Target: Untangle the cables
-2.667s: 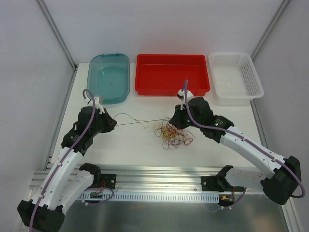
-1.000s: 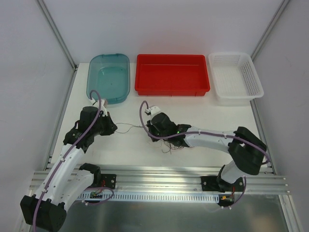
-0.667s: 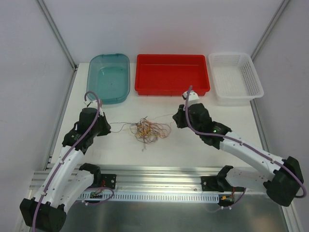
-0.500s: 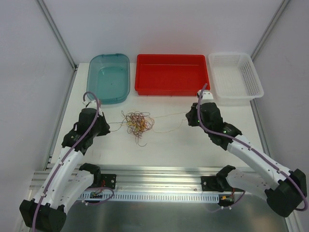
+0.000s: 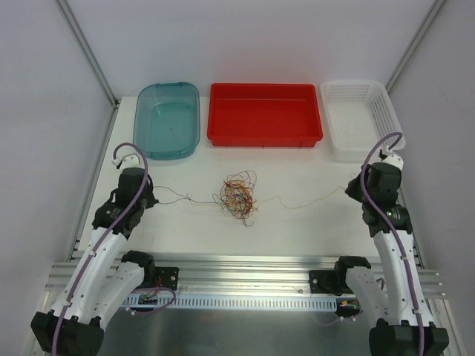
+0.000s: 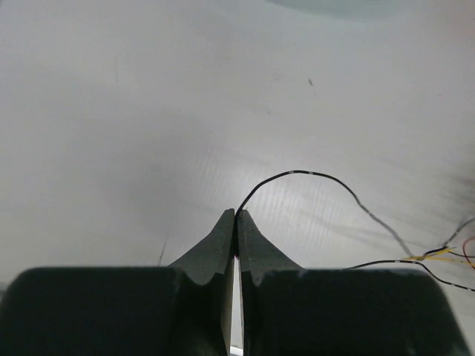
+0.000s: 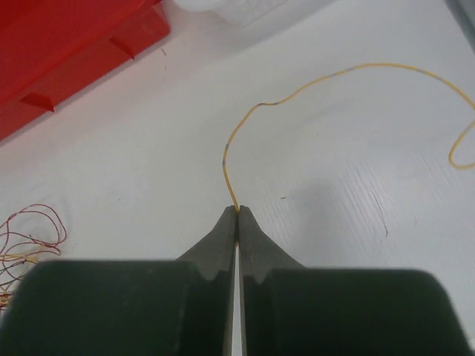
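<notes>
My left hand [image 6: 236, 215] pinches a dark cable [image 6: 297, 173], my right hand [image 7: 237, 211] a yellow cable [image 7: 225, 156] (3 o'clock of the knot [image 5: 237, 194]). Pulling hard may tighten it or snap them.

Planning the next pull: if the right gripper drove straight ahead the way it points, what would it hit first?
Past the yellow cable the right gripper holds, only bare table, then probably the white basket; depth is unclear.

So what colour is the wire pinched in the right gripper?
The wire is yellow, held between the shut right gripper fingertips; the right wrist view shows it best.
</notes>
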Robot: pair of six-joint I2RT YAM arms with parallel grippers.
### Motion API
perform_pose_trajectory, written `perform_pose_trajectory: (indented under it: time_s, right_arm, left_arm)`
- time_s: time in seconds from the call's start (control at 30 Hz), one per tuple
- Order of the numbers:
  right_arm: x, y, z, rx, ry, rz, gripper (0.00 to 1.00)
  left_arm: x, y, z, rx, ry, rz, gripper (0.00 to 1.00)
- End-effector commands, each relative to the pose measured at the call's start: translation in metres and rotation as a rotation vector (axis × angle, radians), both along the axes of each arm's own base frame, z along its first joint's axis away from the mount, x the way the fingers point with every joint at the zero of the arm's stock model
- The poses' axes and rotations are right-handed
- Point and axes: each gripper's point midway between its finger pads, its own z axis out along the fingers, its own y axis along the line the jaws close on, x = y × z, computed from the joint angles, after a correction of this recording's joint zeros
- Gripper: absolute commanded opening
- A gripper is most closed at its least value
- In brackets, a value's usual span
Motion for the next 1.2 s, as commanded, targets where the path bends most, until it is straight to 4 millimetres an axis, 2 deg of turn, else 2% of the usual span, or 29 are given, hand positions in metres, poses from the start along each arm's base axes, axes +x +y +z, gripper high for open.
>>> perform_pose_trajectory:
  time_s: [0.0, 0.03, 0.07, 0.1, 0.17, 0.2, 0.23, 0.3, 0.33, 0.4, 0.43, 0.47, 0.5, 0.53, 0.57, 0.67, 0.73, 0.77, 0.8, 0.83, 0.87, 0.9, 0.93, 0.97, 1.0, 1.03, 1.1, 1.13, 1.17]
  right_arm:
    - [-0.006, -0.004, 0.039, 0.045, -0.06, 0.028, 0.01]
    - [-0.006, -0.005, 0.046, 0.042, -0.07, 0.029, 0.01]
    - [-0.006, -0.007, 0.063, 0.036, -0.091, 0.027, 0.01]
    - [-0.006, -0.007, 0.071, 0.034, -0.106, 0.028, 0.01]
    - [-0.008, -0.008, 0.089, 0.027, -0.135, 0.023, 0.01]
    - [-0.01, -0.013, 0.11, 0.008, -0.181, 0.0, 0.01]
    - [-0.011, -0.016, 0.122, -0.001, -0.206, -0.008, 0.01]
    - [-0.012, -0.023, 0.137, -0.011, -0.217, -0.034, 0.01]
    - [-0.014, -0.023, 0.165, -0.014, -0.277, -0.033, 0.01]
    - [-0.015, -0.025, 0.189, -0.011, -0.317, -0.037, 0.01]
    - [-0.014, -0.016, 0.213, 0.005, -0.366, 0.013, 0.01]
    - [-0.013, -0.011, 0.226, 0.013, -0.39, 0.036, 0.01]
    - [-0.013, -0.003, 0.248, 0.034, -0.434, 0.076, 0.01]
    - [-0.008, 0.0, 0.246, 0.046, -0.424, 0.093, 0.01]
    - [-0.013, 0.004, 0.273, 0.042, -0.486, 0.111, 0.01]
    - [-0.012, 0.019, 0.309, 0.066, -0.544, 0.199, 0.01]
    - [-0.01, 0.038, 0.317, 0.115, -0.549, 0.299, 0.01]
    - [-0.004, 0.041, 0.313, 0.13, -0.537, 0.325, 0.01]
    - [-0.003, 0.047, 0.309, 0.147, -0.53, 0.36, 0.01]
    - [-0.001, 0.049, 0.303, 0.157, -0.517, 0.373, 0.01]
    - [0.001, 0.052, 0.3, 0.163, -0.521, 0.391, 0.01]
    - [0.001, 0.059, 0.287, 0.187, -0.498, 0.429, 0.01]
    - [0.001, 0.063, 0.28, 0.202, -0.491, 0.452, 0.01]
    - [0.002, 0.067, 0.279, 0.215, -0.503, 0.476, 0.01]
    - [0.002, 0.074, 0.264, 0.251, -0.472, 0.509, 0.01]
    - [0.001, 0.08, 0.259, 0.262, -0.462, 0.533, 0.01]
    - [0.002, 0.084, 0.244, 0.258, -0.431, 0.552, 0.01]
    - [0.002, 0.09, 0.231, 0.265, -0.396, 0.571, 0.01]
    - [0.003, 0.092, 0.224, 0.263, -0.378, 0.579, 0.01]
  left_arm:
    - [0.002, 0.035, 0.039, 0.091, -0.095, 0.175, 0.0]
    - [0.003, 0.037, 0.041, 0.103, -0.09, 0.186, 0.0]
    - [0.004, 0.04, 0.045, 0.117, -0.091, 0.194, 0.0]
    - [0.003, 0.048, 0.055, 0.151, -0.1, 0.234, 0.0]
    - [0.002, 0.059, 0.059, 0.199, -0.082, 0.279, 0.0]
    - [0.001, 0.064, 0.066, 0.222, -0.087, 0.307, 0.0]
    - [-0.002, 0.074, 0.068, 0.267, -0.075, 0.349, 0.0]
    - [-0.005, 0.086, 0.074, 0.298, -0.072, 0.401, 0.0]
    - [-0.007, 0.09, 0.075, 0.312, -0.066, 0.42, 0.0]
    - [-0.009, 0.098, 0.079, 0.321, -0.066, 0.452, 0.0]
    - [-0.008, 0.098, 0.079, 0.318, -0.064, 0.453, 0.0]
    - [-0.006, 0.097, 0.079, 0.312, -0.06, 0.445, 0.0]
    - [-0.003, 0.096, 0.077, 0.316, -0.049, 0.443, 0.0]
    - [-0.003, 0.097, 0.075, 0.325, -0.038, 0.443, 0.0]
    - [-0.002, 0.098, 0.074, 0.337, -0.026, 0.442, 0.0]
    - [0.001, 0.095, 0.063, 0.342, 0.019, 0.419, 0.0]
    - [0.011, 0.074, 0.053, 0.242, 0.025, 0.321, 0.0]
    - [0.016, 0.065, 0.05, 0.217, 0.029, 0.269, 0.0]
    - [0.024, 0.045, 0.044, 0.139, 0.023, 0.173, 0.0]
    - [0.026, 0.034, 0.041, 0.104, 0.02, 0.117, 0.0]
    - [0.028, 0.025, 0.039, 0.085, 0.022, 0.053, 0.02]
    - [0.028, 0.013, 0.034, 0.045, 0.026, -0.007, 0.04]
    - [0.028, -0.006, 0.035, -0.026, 0.008, -0.098, 0.09]
    - [0.027, -0.018, 0.035, -0.061, 0.005, -0.155, 0.12]
    - [0.023, -0.026, 0.03, -0.091, 0.009, -0.196, 0.15]
    - [0.019, -0.045, 0.035, -0.161, -0.016, -0.286, 0.2]
    - [0.012, -0.061, 0.031, -0.222, -0.012, -0.358, 0.25]
    - [0.006, -0.076, 0.036, -0.274, -0.03, -0.436, 0.32]
    - [0.003, -0.081, 0.037, -0.292, -0.034, -0.467, 0.35]
